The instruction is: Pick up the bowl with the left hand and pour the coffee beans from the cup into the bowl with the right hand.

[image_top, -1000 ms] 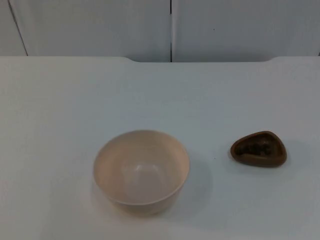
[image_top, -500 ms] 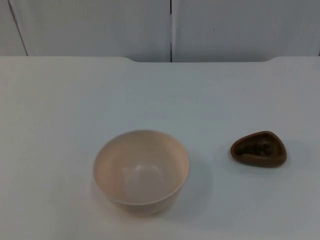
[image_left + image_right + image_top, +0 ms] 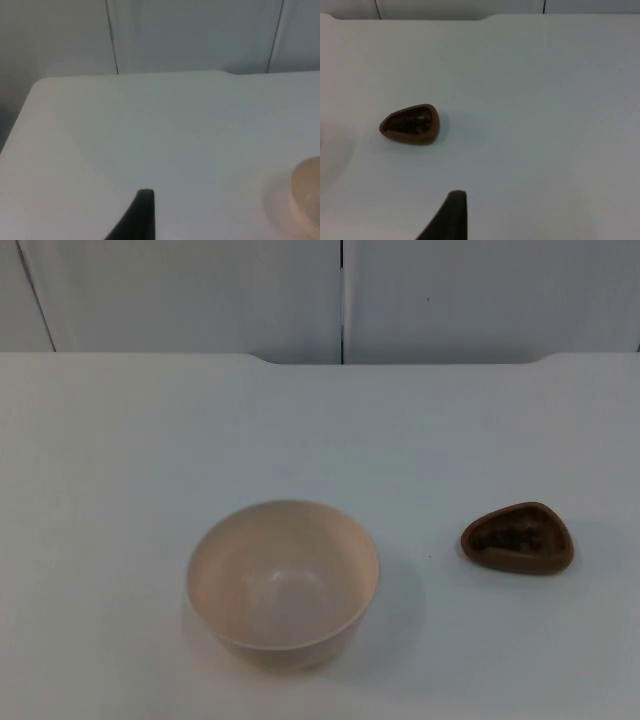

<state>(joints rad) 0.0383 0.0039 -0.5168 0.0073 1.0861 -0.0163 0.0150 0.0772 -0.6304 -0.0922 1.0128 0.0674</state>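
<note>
Bowl point(image 3: 283, 583) sits upright on the white bench point(image 3: 130, 440), toward the near edge, a bit left of middle in the top view. Pale cream, round, deep, smooth inside, nothing in it. A slice of its rim also shows in the left wrist view point(image 3: 306, 197).

Cup point(image 3: 517, 538) stands on the bench to the right of the bowl, well apart from it, not touching. Small, brown, teardrop-shaped rim with the narrow end pointing left in the top view. Dark coffee beans point(image 3: 510, 538) lie inside. Same cup in the right wrist view point(image 3: 410, 124), upright, beans point(image 3: 412, 123) visible in the hollow.

Left end effector: one black fingertip point(image 3: 136, 216) stands over bare bench, well apart from the bowl, holding nothing. Cannot tell whether it is apart or together. The left arm is held back off the work area, camera looking across the bench toward the wall.

Right end effector: one black fingertip point(image 3: 448, 217) over bare bench, near the cup but clear of it, holding nothing. Spread also cannot be told. The right arm is pulled back the same way.

Grey partition wall point(image 3: 200, 290) closes the far edge of the bench, with a dark vertical seam point(image 3: 342, 300) near the middle.
</note>
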